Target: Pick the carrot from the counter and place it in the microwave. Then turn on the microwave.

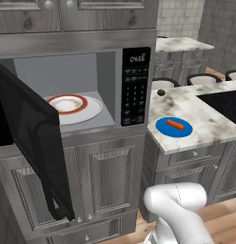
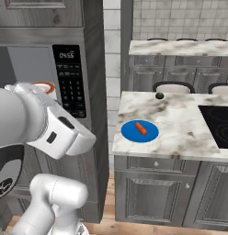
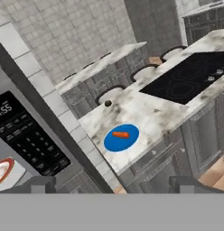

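Here, end effector [image 3: 112,184] wide open, empty

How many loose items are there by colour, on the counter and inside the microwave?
Orange: 1, the carrot
Blue: 1, the blue plate under it
Dark: 1, a small dark round object on the counter
White with red rim: 1, the plate in the open microwave
Total: 4
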Tool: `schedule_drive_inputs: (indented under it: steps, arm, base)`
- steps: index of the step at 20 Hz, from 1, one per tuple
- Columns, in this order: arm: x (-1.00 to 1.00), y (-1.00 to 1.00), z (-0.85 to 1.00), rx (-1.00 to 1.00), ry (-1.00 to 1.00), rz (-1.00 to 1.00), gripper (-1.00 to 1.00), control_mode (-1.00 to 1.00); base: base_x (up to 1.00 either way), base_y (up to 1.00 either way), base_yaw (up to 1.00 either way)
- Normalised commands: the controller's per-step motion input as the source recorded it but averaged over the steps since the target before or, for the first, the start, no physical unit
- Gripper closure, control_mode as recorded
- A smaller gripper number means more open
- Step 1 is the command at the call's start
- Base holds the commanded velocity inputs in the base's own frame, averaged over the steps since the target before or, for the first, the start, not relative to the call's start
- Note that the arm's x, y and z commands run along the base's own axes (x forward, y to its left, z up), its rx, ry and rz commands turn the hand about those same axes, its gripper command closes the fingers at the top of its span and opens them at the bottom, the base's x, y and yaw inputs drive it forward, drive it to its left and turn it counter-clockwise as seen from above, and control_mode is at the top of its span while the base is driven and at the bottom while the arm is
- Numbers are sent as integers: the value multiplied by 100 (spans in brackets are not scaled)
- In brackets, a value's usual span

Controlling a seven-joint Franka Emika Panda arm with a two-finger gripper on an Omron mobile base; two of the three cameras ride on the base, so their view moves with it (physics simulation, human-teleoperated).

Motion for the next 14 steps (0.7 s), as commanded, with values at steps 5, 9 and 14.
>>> schedule_drive_inputs:
  steps: [5, 9, 14]
  arm:
    - [28, -1, -9, -12, 16, 14, -100, -100]
    - [23, 0, -8, -15, 20, 12, -100, -100]
    - [17, -1, -12, -13, 9, 9, -100, -100]
  base:
    - [0, 0, 0]
    - [0, 0, 0]
    - [0, 0, 0]
